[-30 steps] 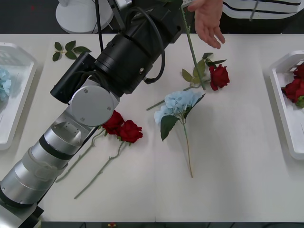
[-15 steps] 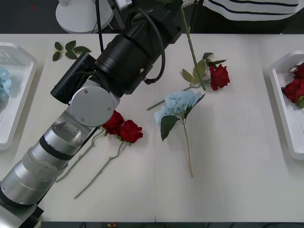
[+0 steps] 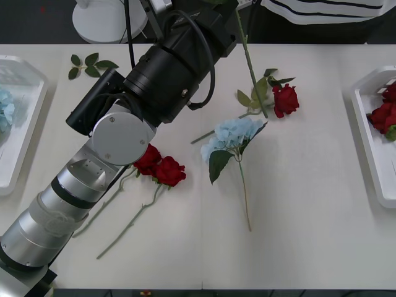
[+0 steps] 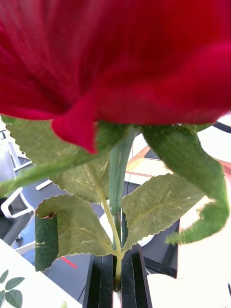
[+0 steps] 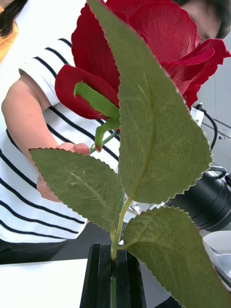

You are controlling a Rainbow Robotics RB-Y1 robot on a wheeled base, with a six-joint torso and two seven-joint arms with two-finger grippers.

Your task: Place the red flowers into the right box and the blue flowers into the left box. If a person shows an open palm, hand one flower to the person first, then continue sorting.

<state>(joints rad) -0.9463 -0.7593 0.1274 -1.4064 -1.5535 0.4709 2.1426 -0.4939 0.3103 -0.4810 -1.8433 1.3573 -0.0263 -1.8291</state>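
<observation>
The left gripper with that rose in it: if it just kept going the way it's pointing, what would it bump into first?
Probably the person. The left gripper is shut on a red rose, and beyond the bloom stand a striped shirt and a hand. The rose would likely arrive first, though depth is hard to judge.

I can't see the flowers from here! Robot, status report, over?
Left gripper shut on red rose, up near the person's hand. Right gripper shut on second rose. Blue flower, three roses unsorted on table.
</observation>
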